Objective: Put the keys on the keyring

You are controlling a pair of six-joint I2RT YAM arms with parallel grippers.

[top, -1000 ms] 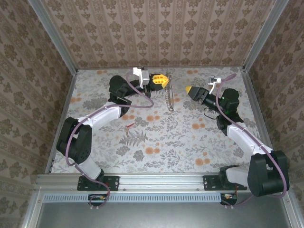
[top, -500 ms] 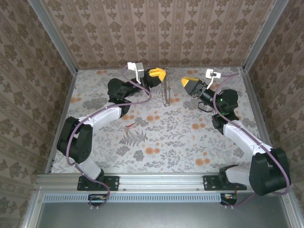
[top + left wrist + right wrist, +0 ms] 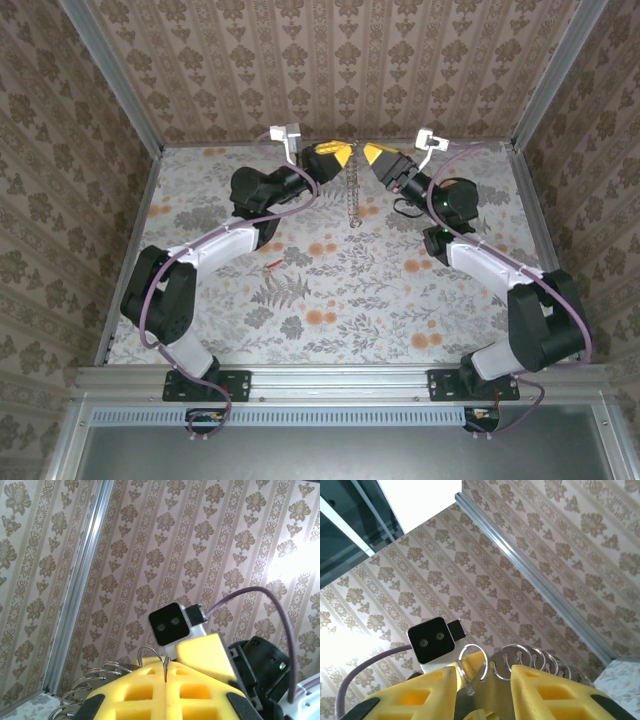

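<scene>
Key (image 3: 272, 264): tiny and red-headed. It lies flat on the floor (image 3: 400, 300), down and to the left of the ring, well apart from it and from both grippers.
Left gripper (image 3: 338, 158): just left of the ring's top, with its fingers pressed together on the ring's wire. In the left wrist view the wire runs up out of the seam between the pads.
Ring (image 3: 351, 200): hangs edge-on from the left gripper, raised off the floor, with its fringe of small metal bits dangling below.
Right gripper (image 3: 372, 156): just right of the ring's top. Its fingers (image 3: 555, 692) are spread, one on each side of the wire loops. Whether a pad touches metal is hard to tell.
Handling, ring: thin, stiff, light wire, likely slick. Held by one pinch it should swing or twist easily. A second hold on bare wire near the top, clear of the fringe, would steady it.
Handling, key: light and thin, flush to the floor, so hard to get under. It is probably best pinched across its edges at the red head.
</scene>
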